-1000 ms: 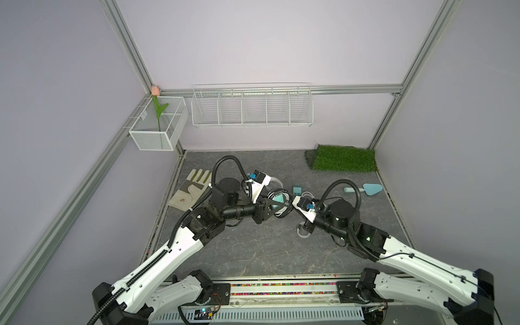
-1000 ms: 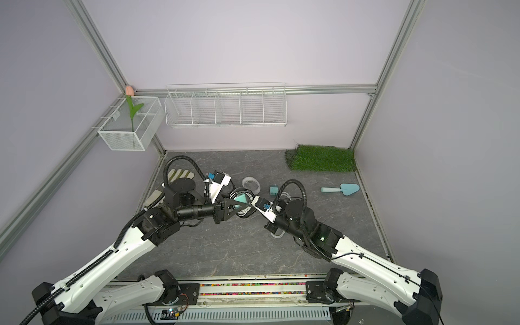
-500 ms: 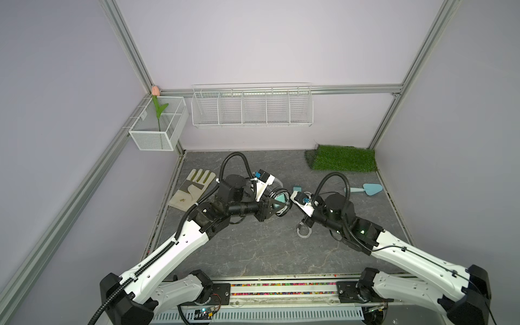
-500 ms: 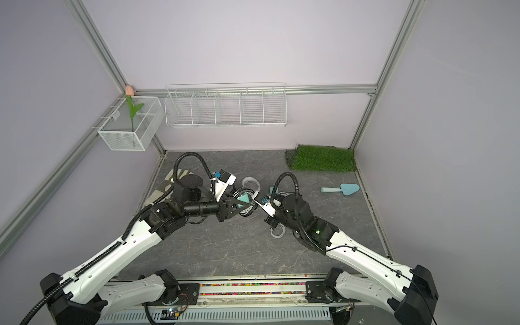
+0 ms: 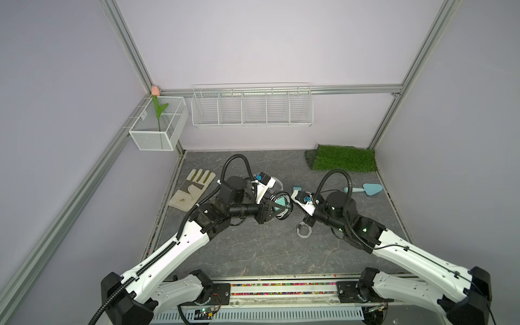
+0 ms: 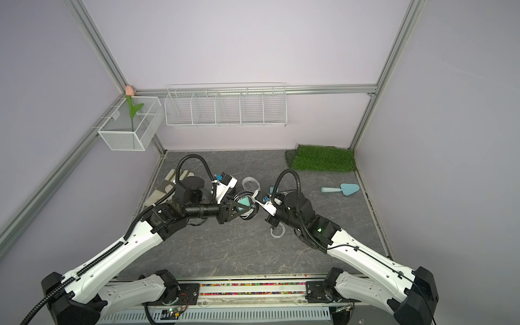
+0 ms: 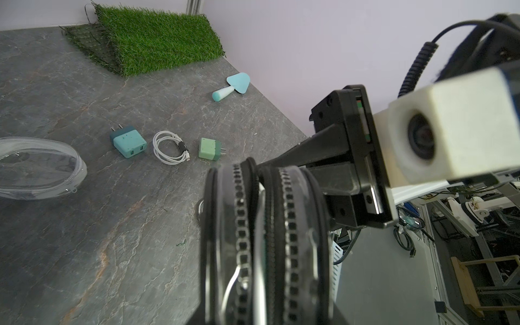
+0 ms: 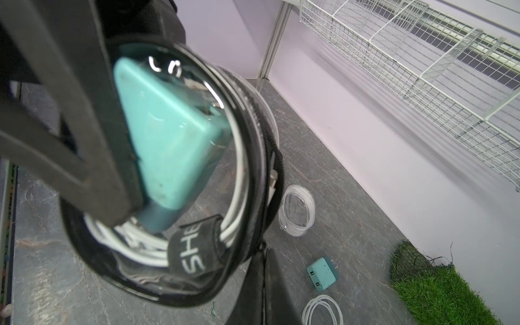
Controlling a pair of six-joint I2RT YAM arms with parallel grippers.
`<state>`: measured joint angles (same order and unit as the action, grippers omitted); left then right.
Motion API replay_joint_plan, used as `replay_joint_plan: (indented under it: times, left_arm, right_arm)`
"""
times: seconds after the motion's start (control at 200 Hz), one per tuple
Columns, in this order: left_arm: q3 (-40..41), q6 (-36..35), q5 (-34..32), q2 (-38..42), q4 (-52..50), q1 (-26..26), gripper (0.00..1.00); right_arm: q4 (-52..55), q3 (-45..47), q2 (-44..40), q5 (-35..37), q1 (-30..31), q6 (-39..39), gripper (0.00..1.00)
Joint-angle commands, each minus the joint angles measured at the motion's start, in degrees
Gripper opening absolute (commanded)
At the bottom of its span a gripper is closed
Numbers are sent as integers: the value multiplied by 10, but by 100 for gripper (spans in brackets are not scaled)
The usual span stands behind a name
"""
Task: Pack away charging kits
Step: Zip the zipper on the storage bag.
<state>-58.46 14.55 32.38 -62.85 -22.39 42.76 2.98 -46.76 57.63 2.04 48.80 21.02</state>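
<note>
My left gripper point(image 5: 275, 207) is shut on a black-rimmed oval case point(image 5: 282, 203), held edge-up above the table. Through its clear side I see a teal adapter point(image 8: 171, 140) and a coiled white cable point(image 8: 146, 250). The case's point(image 7: 261, 230) two zip edges stand slightly apart. My right gripper point(image 8: 264, 253) is shut, its tips against the case's rim; I cannot tell whether they pinch anything. On the table lie a clear white-rimmed case point(image 7: 36, 168), a teal adapter point(image 7: 129, 143), a green adapter point(image 7: 209, 149) and two loose coiled cables point(image 7: 170, 147) point(image 5: 304, 229).
A light-blue trowel point(image 5: 365, 190) lies at the right, a grass mat point(image 5: 343, 157) in the back right corner and a beige glove point(image 5: 192, 188) at the left. A wire basket point(image 5: 251, 107) hangs on the back wall, and a mesh box point(image 5: 157, 126) with a fake flower hangs at the back left.
The left arm's elbow has swung in towards the middle while the case stays in nearly the same spot. The right gripper has shifted slightly farther back along the case's rim.
</note>
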Motion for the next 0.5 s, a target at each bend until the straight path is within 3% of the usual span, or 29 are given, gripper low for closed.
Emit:
replay_joint_plan:
  times: [0.0,0.295,0.495]
  left_arm:
    - [5,-1,32,-5,-25,6,0]
    - [-18,-24,12,-48,-56,44,0]
    - [-19,-27,14,-52,-61,48,0]
  right_arm:
    - [-25,-9,-23,10,-7,0,6]
    - [-13,-51,3,68,-12,27,6]
    - [6,-86,3,32,-21,31,6]
